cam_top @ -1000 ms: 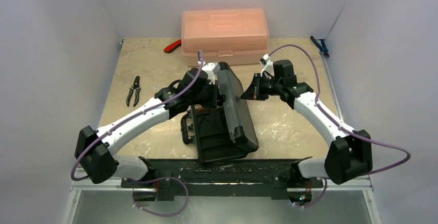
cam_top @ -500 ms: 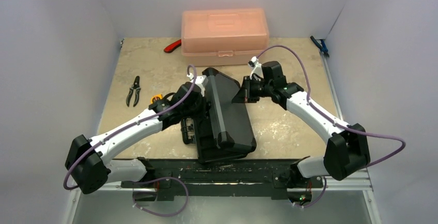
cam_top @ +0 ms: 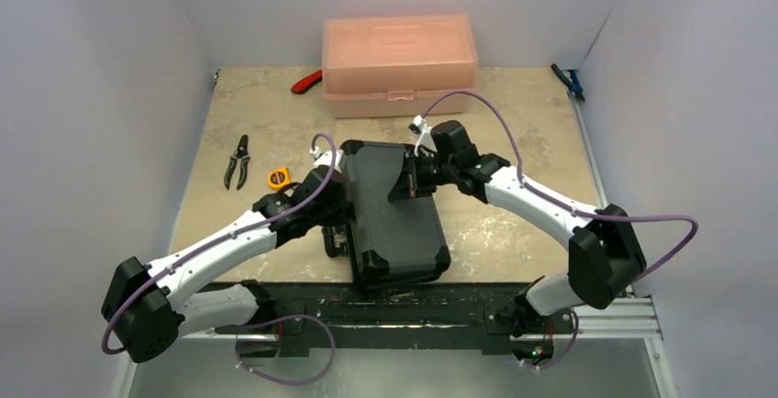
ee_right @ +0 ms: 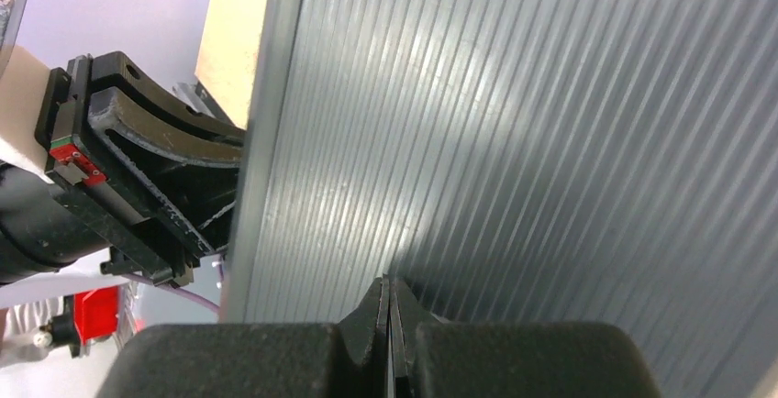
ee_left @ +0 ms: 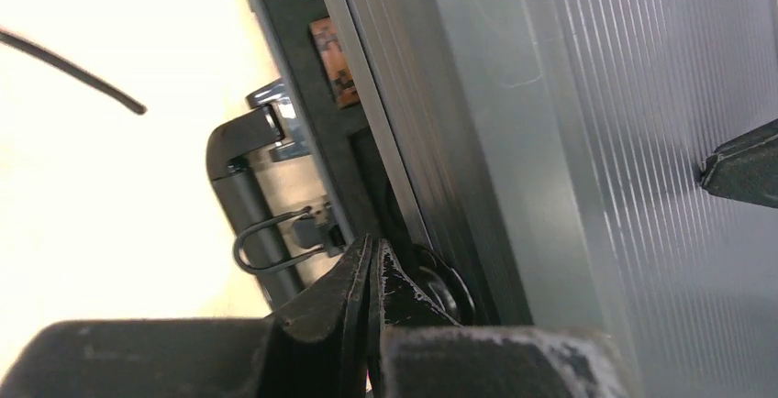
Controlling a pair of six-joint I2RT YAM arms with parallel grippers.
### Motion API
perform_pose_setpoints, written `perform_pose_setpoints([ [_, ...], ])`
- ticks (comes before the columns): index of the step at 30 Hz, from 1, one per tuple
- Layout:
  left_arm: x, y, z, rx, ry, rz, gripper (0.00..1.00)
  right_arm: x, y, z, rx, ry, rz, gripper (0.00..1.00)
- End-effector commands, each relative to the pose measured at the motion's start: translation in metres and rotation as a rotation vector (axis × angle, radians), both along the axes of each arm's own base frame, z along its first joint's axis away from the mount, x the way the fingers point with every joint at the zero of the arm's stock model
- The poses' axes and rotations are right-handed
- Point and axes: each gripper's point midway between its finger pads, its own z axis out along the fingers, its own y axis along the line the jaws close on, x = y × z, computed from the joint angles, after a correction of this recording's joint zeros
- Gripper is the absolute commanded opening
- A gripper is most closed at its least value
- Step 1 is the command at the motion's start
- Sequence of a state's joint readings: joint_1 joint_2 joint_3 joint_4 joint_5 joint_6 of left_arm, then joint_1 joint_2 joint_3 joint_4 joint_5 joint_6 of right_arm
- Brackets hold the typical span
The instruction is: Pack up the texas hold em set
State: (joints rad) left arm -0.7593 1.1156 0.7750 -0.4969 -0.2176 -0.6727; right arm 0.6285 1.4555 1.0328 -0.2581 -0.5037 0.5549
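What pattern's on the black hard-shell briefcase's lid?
Fine parallel ridges run across the dark grey briefcase lid; the right wrist view shows it best.

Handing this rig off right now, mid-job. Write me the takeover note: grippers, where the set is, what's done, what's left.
Left gripper: shut, empty, tips at the left edge of the briefcase, beside the latch and handle.
Right gripper: shut, empty, tips on the ribbed lid.
Set: chips show in the base through the gap under the lid. The dice are not visible.
Done: lid is lowered almost flat.
Left: press the lid fully shut, then fasten the latch, which looks unfastened.
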Motion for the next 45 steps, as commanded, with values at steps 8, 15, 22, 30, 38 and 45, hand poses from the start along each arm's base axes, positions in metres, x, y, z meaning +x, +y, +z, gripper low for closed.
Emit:
perform_pose_setpoints([
  [8, -0.026, 0.04, 0.011, 0.013, -0.03, 0.099, 0.0, -0.009, 0.026, -0.013, -0.037, 0.01, 0.033, 0.0],
  [15, -0.038, 0.065, 0.015, 0.006, -0.061, 0.174, 0.28, -0.012, 0.03, -0.019, -0.065, 0.013, 0.041, 0.0],
  [22, -0.046, 0.079, 0.011, 0.008, -0.048, 0.229, 0.62, -0.013, 0.039, -0.014, -0.07, 0.007, 0.061, 0.0],
  [30, -0.055, 0.103, -0.002, 0.063, -0.023, 0.342, 0.65, -0.022, 0.062, -0.005, -0.079, -0.007, 0.104, 0.0],
  [38, -0.052, 0.115, -0.013, 0.077, -0.067, 0.389, 0.68, -0.035, 0.084, -0.008, -0.074, -0.015, 0.159, 0.0],
  [45, -0.05, 0.113, -0.021, 0.043, -0.096, 0.374, 0.71, -0.037, 0.095, -0.013, -0.075, -0.014, 0.19, 0.0],
])
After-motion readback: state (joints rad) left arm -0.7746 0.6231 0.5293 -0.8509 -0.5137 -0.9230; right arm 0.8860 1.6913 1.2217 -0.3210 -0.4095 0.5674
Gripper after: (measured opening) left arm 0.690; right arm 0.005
